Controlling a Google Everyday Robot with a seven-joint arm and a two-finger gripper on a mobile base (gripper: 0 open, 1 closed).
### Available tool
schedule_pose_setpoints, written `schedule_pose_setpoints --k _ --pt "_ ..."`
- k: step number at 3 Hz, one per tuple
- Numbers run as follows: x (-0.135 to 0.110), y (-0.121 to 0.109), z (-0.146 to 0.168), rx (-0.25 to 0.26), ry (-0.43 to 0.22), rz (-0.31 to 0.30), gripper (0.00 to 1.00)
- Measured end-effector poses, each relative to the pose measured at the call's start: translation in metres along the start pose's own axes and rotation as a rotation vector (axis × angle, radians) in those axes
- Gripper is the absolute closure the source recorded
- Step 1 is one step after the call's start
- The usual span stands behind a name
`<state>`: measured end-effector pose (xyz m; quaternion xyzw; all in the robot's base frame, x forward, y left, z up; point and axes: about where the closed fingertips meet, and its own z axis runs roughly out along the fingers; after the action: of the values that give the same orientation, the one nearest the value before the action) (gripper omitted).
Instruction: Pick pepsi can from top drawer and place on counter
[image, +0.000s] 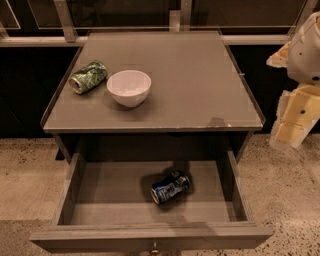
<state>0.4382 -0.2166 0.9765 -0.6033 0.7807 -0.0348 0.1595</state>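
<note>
The pepsi can (170, 187) is dark blue with white markings and lies on its side in the open top drawer (112, 195), a little right of the middle. The drawer is pulled out below the counter (200, 80), with its knob (154, 247) at the bottom edge. My gripper (292, 122) hangs at the right edge of the view, beyond the counter's right side, above the floor and well away from the can. It holds nothing that I can see.
A green patterned can (88, 76) lies on its side at the counter's left. A white bowl (129, 87) stands next to it. A railing and dark panels run behind the counter. Speckled floor lies on both sides of the drawer.
</note>
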Motion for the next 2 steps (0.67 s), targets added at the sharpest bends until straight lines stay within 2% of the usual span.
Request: schedule_pose_setpoints --k 1,2 --pt "0.0 0.0 0.0 0.0 0.0 0.0 0.0" --pt "-0.005 0.005 0.0044 0.014 -0.037 -0.023 0.0"
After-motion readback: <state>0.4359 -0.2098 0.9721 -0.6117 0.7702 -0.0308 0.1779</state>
